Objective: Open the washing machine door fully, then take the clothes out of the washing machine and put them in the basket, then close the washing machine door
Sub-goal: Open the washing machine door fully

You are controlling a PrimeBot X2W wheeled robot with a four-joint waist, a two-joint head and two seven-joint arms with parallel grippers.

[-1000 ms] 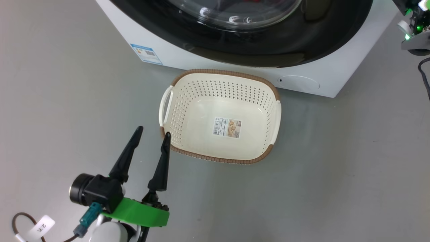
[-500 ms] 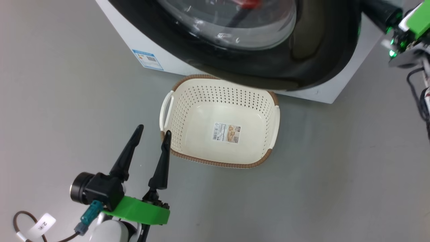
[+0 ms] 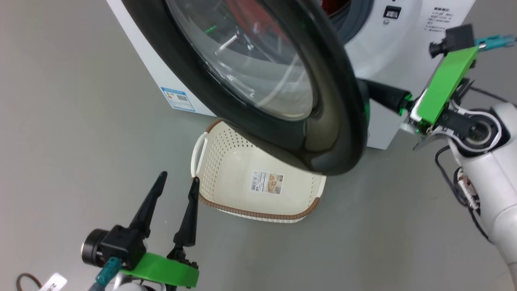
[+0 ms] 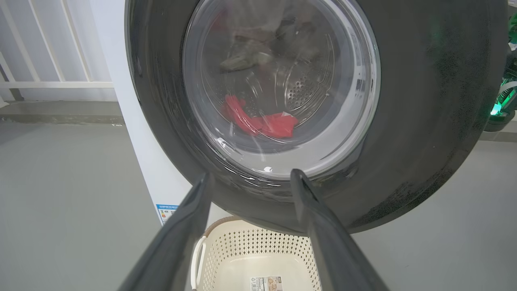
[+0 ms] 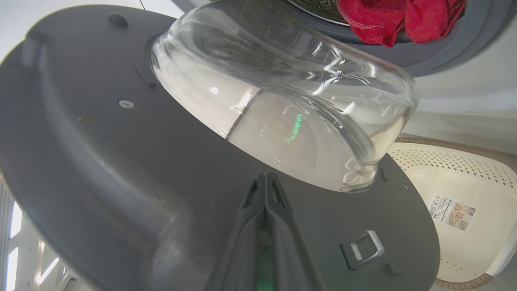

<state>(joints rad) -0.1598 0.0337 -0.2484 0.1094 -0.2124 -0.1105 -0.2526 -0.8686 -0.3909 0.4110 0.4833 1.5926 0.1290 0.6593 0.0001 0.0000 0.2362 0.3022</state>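
Observation:
The washing machine door (image 3: 335, 105), black-rimmed with a domed glass window, stands partly swung out from the white washing machine (image 3: 404, 52) and hangs over the far part of the cream basket (image 3: 226, 173). My right gripper (image 3: 373, 93) is shut, and its joined fingertips (image 5: 264, 180) rest against the door's inner face below the glass dome. Red clothes (image 5: 387, 20) lie in the drum behind the grey gasket and show through the glass (image 4: 262, 121). My left gripper (image 3: 178, 178) stands open and holds nothing, just left of the basket's near corner, pointing at the door's front (image 4: 250, 175).
Grey floor surrounds the machine and the basket (image 4: 250, 258). A blue label (image 3: 177, 98) marks the machine's lower left front. White railings (image 4: 48, 60) stand beyond the machine's left side. My right forearm (image 3: 488, 169) and its cables occupy the right side.
The door has swung outward from the machine and now covers the back of the basket. My right arm has come into view against the door's edge. The left gripper stays put.

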